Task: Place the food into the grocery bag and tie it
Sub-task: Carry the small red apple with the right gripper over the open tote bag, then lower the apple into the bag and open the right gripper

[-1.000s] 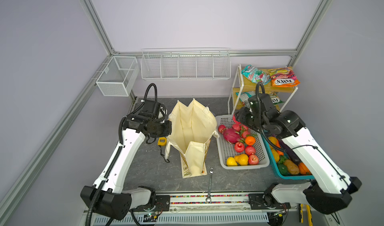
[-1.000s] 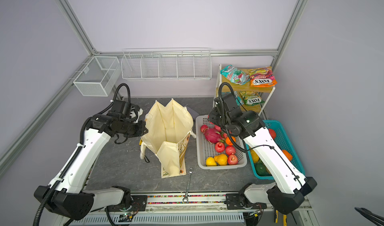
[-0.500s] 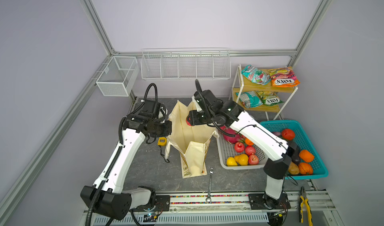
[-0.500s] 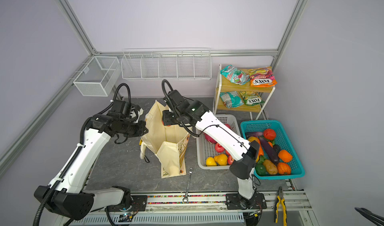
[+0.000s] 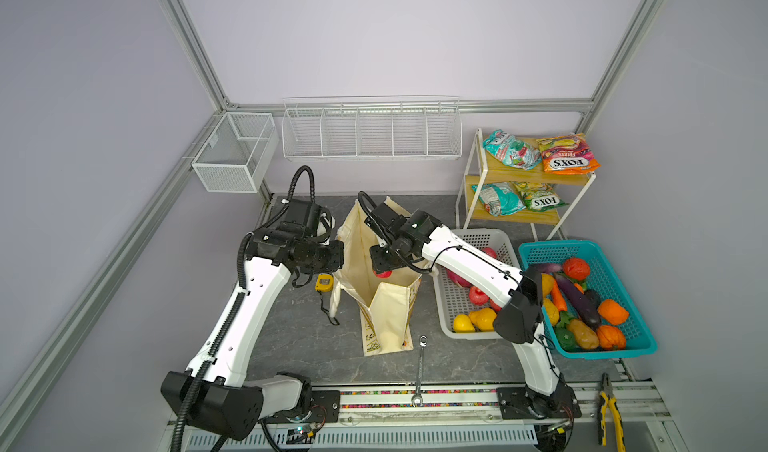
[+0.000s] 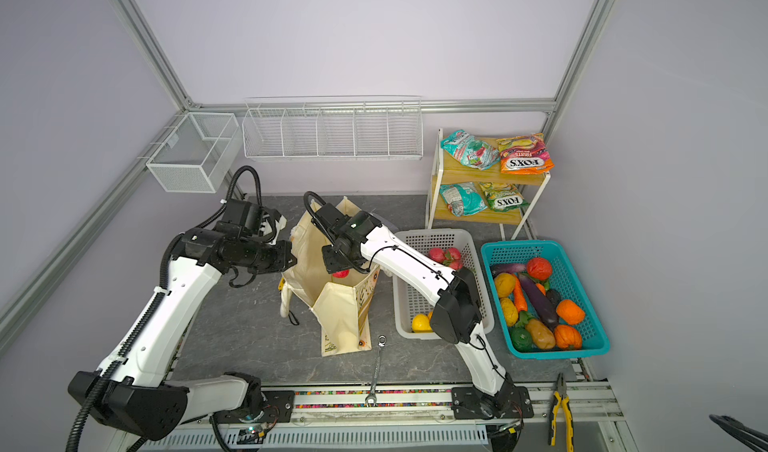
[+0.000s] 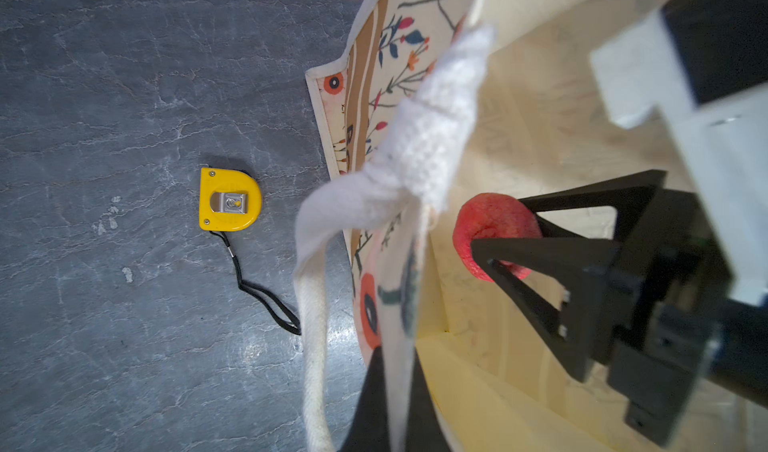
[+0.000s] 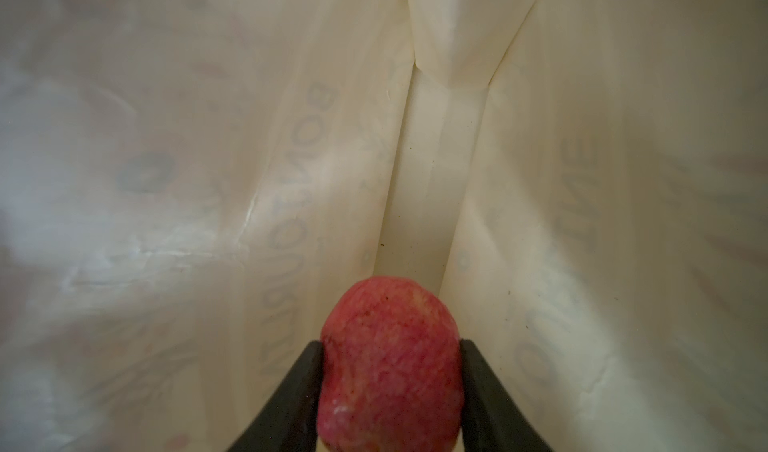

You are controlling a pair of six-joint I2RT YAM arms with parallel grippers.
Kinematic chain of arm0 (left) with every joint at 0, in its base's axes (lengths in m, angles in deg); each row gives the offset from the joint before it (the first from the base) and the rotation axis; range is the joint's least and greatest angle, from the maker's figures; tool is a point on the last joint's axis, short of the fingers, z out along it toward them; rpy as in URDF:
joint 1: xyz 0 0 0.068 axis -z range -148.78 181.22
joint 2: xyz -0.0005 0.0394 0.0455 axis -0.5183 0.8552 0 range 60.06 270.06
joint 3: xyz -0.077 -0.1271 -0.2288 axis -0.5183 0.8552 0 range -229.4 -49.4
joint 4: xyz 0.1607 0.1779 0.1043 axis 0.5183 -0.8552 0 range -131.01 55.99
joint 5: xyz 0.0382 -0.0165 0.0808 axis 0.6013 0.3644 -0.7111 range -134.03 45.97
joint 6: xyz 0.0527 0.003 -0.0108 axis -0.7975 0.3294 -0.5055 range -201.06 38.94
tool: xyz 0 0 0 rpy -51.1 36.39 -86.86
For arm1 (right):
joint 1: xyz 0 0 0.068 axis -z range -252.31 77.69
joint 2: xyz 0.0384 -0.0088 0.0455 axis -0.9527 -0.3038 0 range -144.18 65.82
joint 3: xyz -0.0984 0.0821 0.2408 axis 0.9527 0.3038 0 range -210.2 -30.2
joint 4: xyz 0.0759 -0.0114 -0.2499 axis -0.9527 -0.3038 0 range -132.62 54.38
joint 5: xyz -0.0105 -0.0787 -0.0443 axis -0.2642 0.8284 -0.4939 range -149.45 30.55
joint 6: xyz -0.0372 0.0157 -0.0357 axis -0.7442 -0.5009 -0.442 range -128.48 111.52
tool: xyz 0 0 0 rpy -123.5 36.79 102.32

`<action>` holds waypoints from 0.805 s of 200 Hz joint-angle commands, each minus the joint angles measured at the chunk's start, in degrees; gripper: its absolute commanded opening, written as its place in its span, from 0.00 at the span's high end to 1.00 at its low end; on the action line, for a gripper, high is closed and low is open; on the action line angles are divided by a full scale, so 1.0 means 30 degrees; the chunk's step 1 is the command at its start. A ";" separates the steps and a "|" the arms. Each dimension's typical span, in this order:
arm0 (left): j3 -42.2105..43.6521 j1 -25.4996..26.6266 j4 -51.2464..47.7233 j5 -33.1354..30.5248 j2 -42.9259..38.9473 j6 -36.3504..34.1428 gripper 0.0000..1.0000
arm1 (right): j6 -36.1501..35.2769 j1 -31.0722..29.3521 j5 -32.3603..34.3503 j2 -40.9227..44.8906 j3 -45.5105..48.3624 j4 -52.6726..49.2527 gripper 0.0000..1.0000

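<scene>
The cream grocery bag point(image 5: 388, 308) point(image 6: 340, 317) stands open mid-table. My left gripper point(image 7: 395, 358) is shut on its rim fabric beside a white rope handle point(image 7: 311, 304), holding that side up. My right gripper point(image 8: 390, 343) is shut on a red apple point(image 8: 390, 362) point(image 7: 490, 221) and hangs inside the bag's mouth, above the bottom; in both top views the apple point(image 5: 383, 273) point(image 6: 340, 273) shows just under the wrist. More food lies in the grey basket point(image 5: 473, 238) and the teal basket point(image 5: 540, 249), and snack packets point(image 5: 567, 159) sit on the shelf.
A yellow tape measure point(image 7: 228, 198) point(image 5: 324, 282) lies on the table left of the bag, its cord under the handle. A wrench point(image 5: 420, 362) lies in front of the bag and pliers point(image 5: 609, 408) at the front right. Wire racks point(image 5: 370, 132) hang on the back wall.
My right arm swung left from the grey basket to the bag with the apple in its grip and came down into the mouth. The left arm held still on the rim.
</scene>
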 commanded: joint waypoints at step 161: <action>-0.1381 0.0085 0.0221 -0.0269 0.0080 -0.0267 1.00 | -0.1944 -0.0150 -0.0147 -0.3920 0.1747 0.2008 0.43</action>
